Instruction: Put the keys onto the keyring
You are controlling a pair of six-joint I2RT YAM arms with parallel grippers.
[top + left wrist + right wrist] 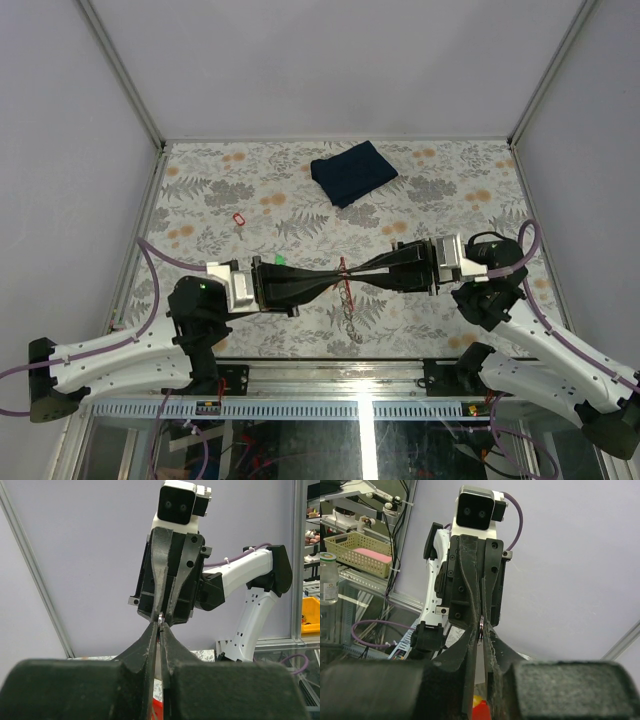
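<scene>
My two grippers meet tip to tip above the middle of the table. The left gripper (336,274) (160,626) is shut on the thin silvery keyring (160,619), which stands edge-on between its tips. The right gripper (349,271) (481,630) is closed on the same keyring (481,626) from the other side. The red tag (346,291) (481,713) hangs below the tips, with a pale chain (352,326) trailing toward the near edge. A yellow key head (476,700) shows beside the tag. A small green key (281,259) lies by the left gripper's body.
A folded dark blue cloth (352,171) lies at the back of the floral table (450,190). A small red loop (238,219) lies at the left centre. Grey walls stand on three sides, and a metal rail (330,383) runs along the near edge.
</scene>
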